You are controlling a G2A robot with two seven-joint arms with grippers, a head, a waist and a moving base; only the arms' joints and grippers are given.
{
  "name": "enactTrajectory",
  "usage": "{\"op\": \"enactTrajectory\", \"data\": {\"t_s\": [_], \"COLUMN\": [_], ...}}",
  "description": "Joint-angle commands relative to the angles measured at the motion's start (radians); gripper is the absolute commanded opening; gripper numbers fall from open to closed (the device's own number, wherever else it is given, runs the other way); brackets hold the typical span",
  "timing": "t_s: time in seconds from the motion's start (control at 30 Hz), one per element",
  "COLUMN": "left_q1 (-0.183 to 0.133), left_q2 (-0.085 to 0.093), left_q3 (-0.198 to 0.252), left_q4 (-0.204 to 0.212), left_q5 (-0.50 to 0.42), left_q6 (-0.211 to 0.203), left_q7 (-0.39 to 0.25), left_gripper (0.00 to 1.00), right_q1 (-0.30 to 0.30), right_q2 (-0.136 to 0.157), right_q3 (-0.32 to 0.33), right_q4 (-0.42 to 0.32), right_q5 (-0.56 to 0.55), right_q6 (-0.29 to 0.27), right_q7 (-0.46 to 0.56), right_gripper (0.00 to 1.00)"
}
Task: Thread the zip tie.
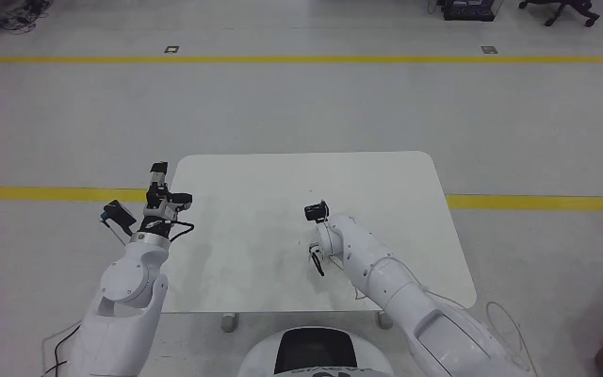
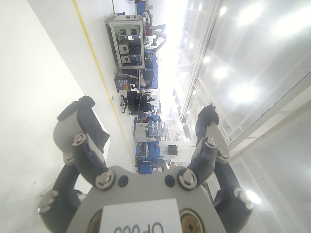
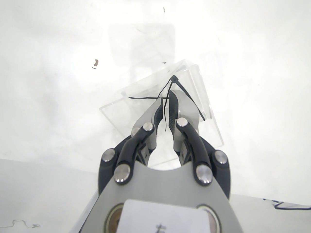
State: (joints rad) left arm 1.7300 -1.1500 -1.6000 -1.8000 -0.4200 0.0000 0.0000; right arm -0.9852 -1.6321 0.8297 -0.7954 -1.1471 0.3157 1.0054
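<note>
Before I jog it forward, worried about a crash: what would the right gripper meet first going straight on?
Probably the zip tie's head, just ahead of the right gripper; the clear box lies beyond, though depth is unclear.

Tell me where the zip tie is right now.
In the right wrist view, the zip tie is at the tip of the right claw, over a clear box on the table.

floor (image 1: 301, 104) lt grey | 2 yellow lines (image 1: 301, 59) | white table (image 1: 377, 188) | ceiling lights (image 2: 243, 13) bright
</note>
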Motion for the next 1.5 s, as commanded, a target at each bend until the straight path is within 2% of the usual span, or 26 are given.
{"op": "enactTrajectory", "data": {"t_s": [0.0,0.1,0.27,0.5,0.73,1.1,1.47], "left_q1": [0.000,0.000,0.000,0.000,0.000,0.000,0.000], "left_q2": [0.000,0.000,0.000,0.000,0.000,0.000,0.000], "left_q3": [0.000,0.000,0.000,0.000,0.000,0.000,0.000], "left_q4": [0.000,0.000,0.000,0.000,0.000,0.000,0.000], "left_q5": [0.000,0.000,0.000,0.000,0.000,0.000,0.000], "left_q6": [0.000,0.000,0.000,0.000,0.000,0.000,0.000], "left_q7": [0.000,0.000,0.000,0.000,0.000,0.000,0.000], "left_gripper": [1.00,1.00,1.00,1.00,1.00,1.00,1.00], "right_q1": [0.001,0.003,0.001,-0.036,-0.100,-0.213,-0.269], "right_q2": [-0.001,-0.002,-0.003,0.008,0.038,0.087,0.114], "right_q3": [0.000,0.000,0.000,0.009,0.061,0.165,0.229], "right_q4": [0.003,0.007,-0.001,-0.093,-0.220,-0.416,-0.505], "right_q5": [0.001,0.001,-0.006,-0.036,-0.062,-0.076,-0.030], "right_q6": [-0.001,-0.002,0.003,0.011,-0.026,-0.117,-0.212], "right_q7": [0.000,-0.002,-0.001,0.014,0.034,0.058,0.066], "right_gripper": [0.07,0.00,0.00,0.00,0.00,0.00,0.00]}}
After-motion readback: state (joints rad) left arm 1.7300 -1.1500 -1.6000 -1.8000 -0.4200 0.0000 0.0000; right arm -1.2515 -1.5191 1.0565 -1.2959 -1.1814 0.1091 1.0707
